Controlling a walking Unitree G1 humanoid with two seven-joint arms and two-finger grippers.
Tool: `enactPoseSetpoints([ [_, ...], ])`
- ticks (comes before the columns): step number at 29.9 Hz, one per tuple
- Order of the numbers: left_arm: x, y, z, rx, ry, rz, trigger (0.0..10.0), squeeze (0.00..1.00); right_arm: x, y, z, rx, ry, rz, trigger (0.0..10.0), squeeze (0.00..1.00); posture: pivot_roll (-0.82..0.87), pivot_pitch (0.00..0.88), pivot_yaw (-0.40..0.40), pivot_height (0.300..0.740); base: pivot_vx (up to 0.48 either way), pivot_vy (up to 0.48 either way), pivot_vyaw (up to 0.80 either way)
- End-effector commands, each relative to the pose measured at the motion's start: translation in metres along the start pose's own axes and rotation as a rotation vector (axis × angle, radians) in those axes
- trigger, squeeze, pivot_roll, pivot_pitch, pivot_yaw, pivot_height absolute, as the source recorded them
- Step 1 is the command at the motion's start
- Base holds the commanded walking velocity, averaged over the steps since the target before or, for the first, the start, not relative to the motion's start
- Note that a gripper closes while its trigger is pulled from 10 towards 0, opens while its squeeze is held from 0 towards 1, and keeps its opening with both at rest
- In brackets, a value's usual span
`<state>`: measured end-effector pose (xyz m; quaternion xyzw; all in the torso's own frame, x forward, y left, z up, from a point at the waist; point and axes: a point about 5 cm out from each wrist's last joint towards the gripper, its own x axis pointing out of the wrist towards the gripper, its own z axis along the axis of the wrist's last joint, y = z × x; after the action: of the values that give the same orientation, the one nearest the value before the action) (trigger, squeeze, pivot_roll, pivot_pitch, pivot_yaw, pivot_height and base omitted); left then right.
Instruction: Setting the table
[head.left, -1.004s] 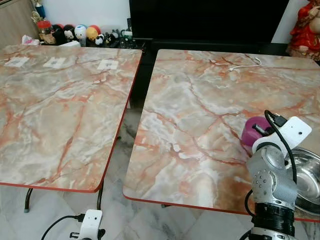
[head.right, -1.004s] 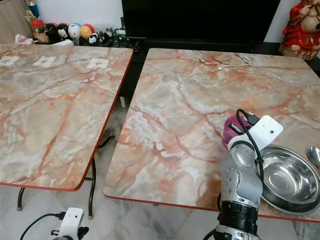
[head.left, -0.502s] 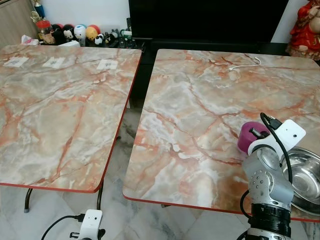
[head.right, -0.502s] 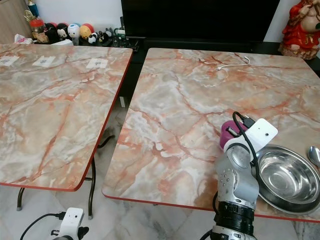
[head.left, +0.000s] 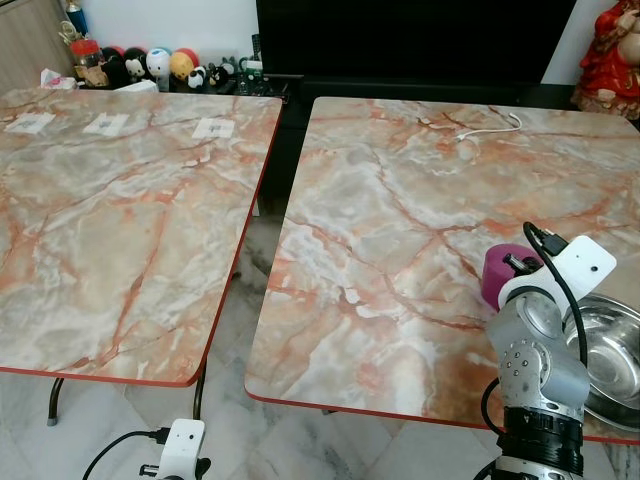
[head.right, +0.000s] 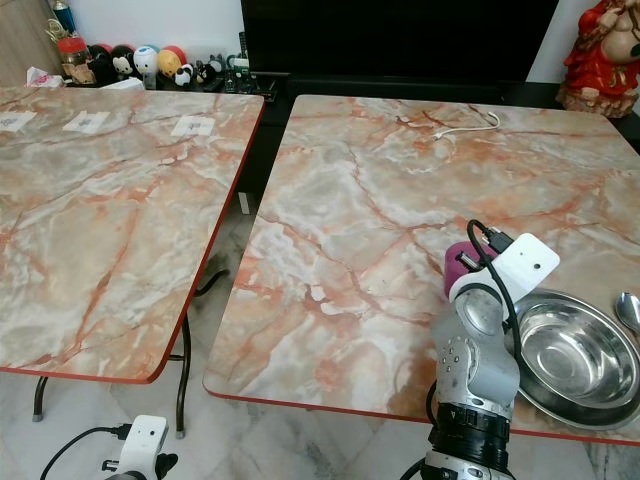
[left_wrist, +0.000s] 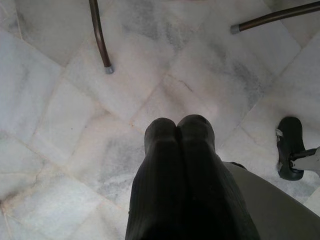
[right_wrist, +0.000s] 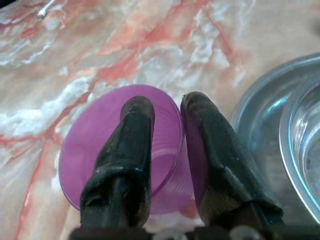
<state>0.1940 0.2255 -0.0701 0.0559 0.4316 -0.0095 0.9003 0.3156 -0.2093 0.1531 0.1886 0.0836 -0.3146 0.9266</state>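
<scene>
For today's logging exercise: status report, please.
Right gripper open astride purple cup rim. Steel bowl close beside. Left gripper shut, idle over floor.

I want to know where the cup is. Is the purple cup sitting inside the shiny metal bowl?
No, the purple cup sits on the marble table beside the metal bowl, with the right gripper open astride its rim.
</scene>
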Motion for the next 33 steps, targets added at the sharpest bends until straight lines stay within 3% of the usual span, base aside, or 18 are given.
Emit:
enactPoseSetpoints([
  [1,-0.001,0.001,-0.003,0.0,0.016,0.002,10.0,0.0,-0.003,0.001,0.008,0.002,-0.042,0.004,10.0,0.0,0.04,0.076,-0.009,0.74,0.0,0.0,0.0],
  [17,-0.001,0.002,-0.003,0.002,0.015,0.006,10.0,0.0,0.001,-0.009,0.012,0.021,-0.081,-0.055,10.0,0.0,0.04,0.082,-0.004,0.74,0.0,0.0,0.0],
  [22,-0.001,0.002,-0.003,0.003,0.014,0.008,10.0,0.0,-0.001,-0.007,0.018,-0.03,-0.145,-0.019,10.0,0.0,0.04,0.08,-0.005,0.74,0.0,0.0,0.0],
  [23,-0.001,0.002,-0.003,0.003,0.014,0.009,10.0,0.0,-0.002,-0.004,0.02,-0.044,-0.164,0.011,10.0,0.0,0.04,0.079,-0.005,0.74,0.0,0.0,0.0],
  [28,-0.001,0.003,-0.003,0.005,0.009,0.018,10.0,0.0,-0.021,0.028,0.023,-0.181,-0.27,0.406,10.0,0.0,0.03,0.078,-0.004,0.74,0.0,0.0,0.0],
  [33,-0.001,0.004,-0.003,0.008,0.004,0.021,10.0,0.0,-0.029,0.024,0.009,-0.237,-0.243,0.489,10.0,0.0,0.03,0.07,-0.008,0.74,0.0,0.0,0.0],
])
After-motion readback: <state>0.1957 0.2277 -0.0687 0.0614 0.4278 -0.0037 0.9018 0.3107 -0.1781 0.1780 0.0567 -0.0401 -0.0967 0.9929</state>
